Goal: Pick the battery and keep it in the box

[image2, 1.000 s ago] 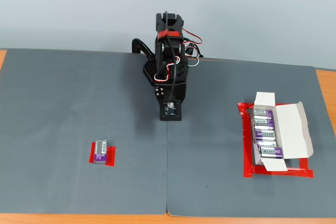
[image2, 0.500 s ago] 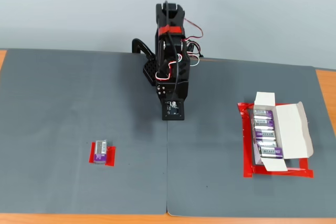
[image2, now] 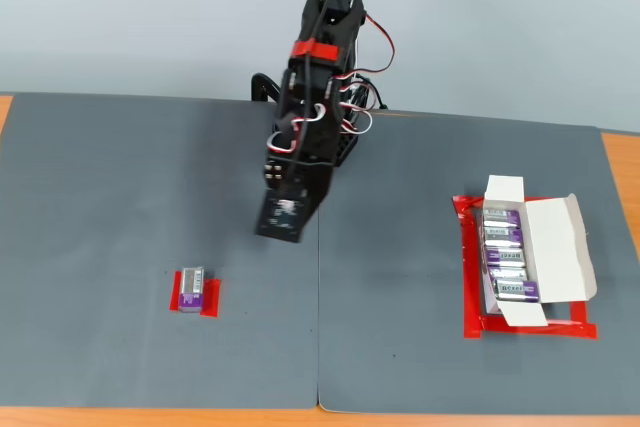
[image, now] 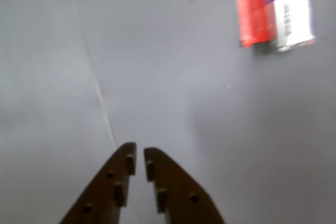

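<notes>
**Overhead, a robot arm is leaning toward a battery on a grey mat**

Firstly, in the wrist view, the gripper (image: 139, 156) is entering from the bottom edge, its two dark fingers nearly together with only a thin slit between the tips, and nothing is sitting between them. Grey mat (image: 173, 77) is filling most of the picture, with a pale seam running up from the fingertips. The battery (image: 291, 9), purple and white with a barcode, is lying at the upper right corner, resting partly on a red tape patch (image: 253, 11). It is well apart from the fingertips and looking blurred.

Next, in the fixed view, the black arm (image2: 305, 137) is tilting toward the lower left, hanging above the mat (image2: 120, 177). The battery (image2: 193, 288) is lying on its red tape patch (image2: 210, 297) at the lower left, well apart from the arm. At the right, the white box (image2: 555, 247) is sitting open inside a red tape outline (image2: 470, 287), flaps folded out, holding a row of purple-labelled batteries (image2: 508, 259).
</notes>
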### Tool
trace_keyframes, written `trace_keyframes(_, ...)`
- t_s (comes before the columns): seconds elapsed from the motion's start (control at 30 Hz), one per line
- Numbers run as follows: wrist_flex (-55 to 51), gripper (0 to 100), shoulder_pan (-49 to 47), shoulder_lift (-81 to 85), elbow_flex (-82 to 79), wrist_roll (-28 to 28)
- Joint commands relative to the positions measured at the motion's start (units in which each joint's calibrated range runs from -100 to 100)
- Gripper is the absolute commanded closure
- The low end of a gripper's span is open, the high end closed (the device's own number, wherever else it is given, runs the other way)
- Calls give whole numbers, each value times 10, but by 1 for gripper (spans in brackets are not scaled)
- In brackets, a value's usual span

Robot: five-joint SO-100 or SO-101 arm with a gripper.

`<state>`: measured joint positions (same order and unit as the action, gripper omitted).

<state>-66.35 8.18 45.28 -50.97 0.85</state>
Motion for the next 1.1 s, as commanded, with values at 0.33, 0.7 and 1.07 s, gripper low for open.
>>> trace_keyframes(0.33, 6, 98, 140, -243, 226, 106)
trace_keyframes(0.7, 6, 98, 173, -420, 388, 116)
trace_keyframes(1.07, 75, 98, 170, -480, 393, 140)
